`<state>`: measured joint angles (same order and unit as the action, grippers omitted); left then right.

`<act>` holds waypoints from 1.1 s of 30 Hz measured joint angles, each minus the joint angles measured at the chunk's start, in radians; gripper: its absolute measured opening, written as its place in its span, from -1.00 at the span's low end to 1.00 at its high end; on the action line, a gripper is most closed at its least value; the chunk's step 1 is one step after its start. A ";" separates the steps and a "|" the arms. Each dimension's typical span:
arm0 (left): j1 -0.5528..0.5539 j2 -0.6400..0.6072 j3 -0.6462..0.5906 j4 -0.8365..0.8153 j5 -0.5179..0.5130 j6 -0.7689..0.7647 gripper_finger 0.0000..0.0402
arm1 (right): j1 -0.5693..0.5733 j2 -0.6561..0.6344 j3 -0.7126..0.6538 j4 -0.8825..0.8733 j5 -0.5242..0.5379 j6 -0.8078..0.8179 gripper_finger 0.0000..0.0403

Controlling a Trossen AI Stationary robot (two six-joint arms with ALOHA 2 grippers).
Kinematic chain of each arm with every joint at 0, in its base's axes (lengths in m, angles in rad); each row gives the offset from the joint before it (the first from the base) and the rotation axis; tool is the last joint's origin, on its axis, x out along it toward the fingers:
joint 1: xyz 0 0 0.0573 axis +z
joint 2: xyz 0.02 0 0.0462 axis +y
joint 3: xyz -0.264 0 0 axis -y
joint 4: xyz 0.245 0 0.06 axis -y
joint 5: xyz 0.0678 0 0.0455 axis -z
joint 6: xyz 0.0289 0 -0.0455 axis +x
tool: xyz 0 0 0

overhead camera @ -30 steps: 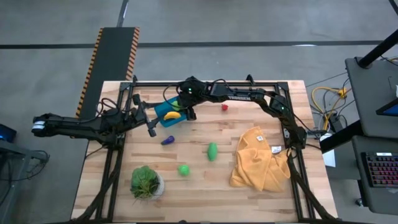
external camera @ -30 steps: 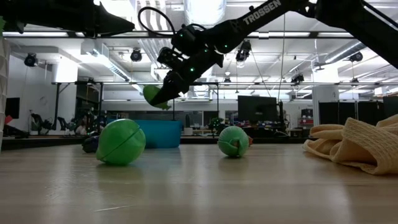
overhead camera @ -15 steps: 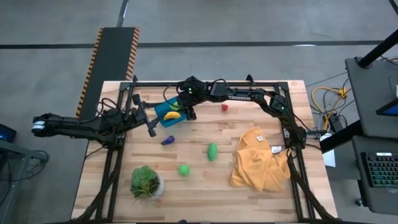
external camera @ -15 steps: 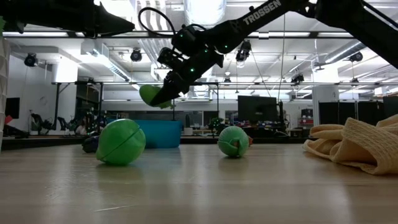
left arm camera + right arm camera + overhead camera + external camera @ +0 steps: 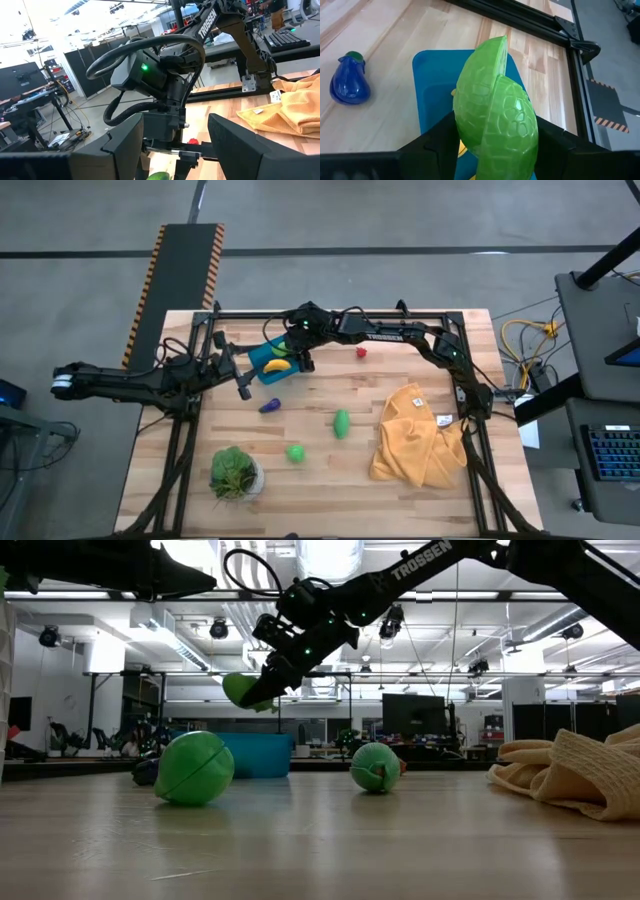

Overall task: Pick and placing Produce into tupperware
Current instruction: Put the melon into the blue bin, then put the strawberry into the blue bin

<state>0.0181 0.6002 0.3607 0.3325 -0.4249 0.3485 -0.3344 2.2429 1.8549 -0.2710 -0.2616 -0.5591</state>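
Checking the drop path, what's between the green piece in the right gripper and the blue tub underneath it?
Only air: in the low view the green piece, held by the right gripper, hangs over the tub. The right wrist view shows yellow produce already inside.

Overhead looks down; low looks level; both share the tupperware [image 5: 268, 360].

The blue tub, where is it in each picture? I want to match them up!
High view: the blue tub sits at the table's far left part, under the right gripper.
Low view: the tub stands behind the big green ball.
Left wrist view: not in it.
Right wrist view: the tub lies behind the held green piece.
Shared landmark: the right gripper above the tub.
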 joint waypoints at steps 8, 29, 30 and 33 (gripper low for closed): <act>0.000 -0.001 0.000 0.000 0.000 0.000 0.04 | 0.000 0.000 -0.002 0.007 0.000 0.007 0.03; 0.000 0.000 0.000 0.000 0.000 0.000 0.04 | 0.000 0.000 -0.004 0.021 0.000 0.009 0.12; 0.000 0.000 0.000 0.000 0.000 0.000 0.04 | 0.000 0.000 -0.004 0.021 0.000 0.009 0.12; 0.000 0.000 0.000 0.000 0.000 0.000 0.04 | 0.000 0.000 -0.004 0.021 0.000 0.009 0.13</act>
<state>0.0181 0.5999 0.3611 0.3325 -0.4251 0.3485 -0.3344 2.2425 1.8511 -0.2504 -0.2616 -0.5499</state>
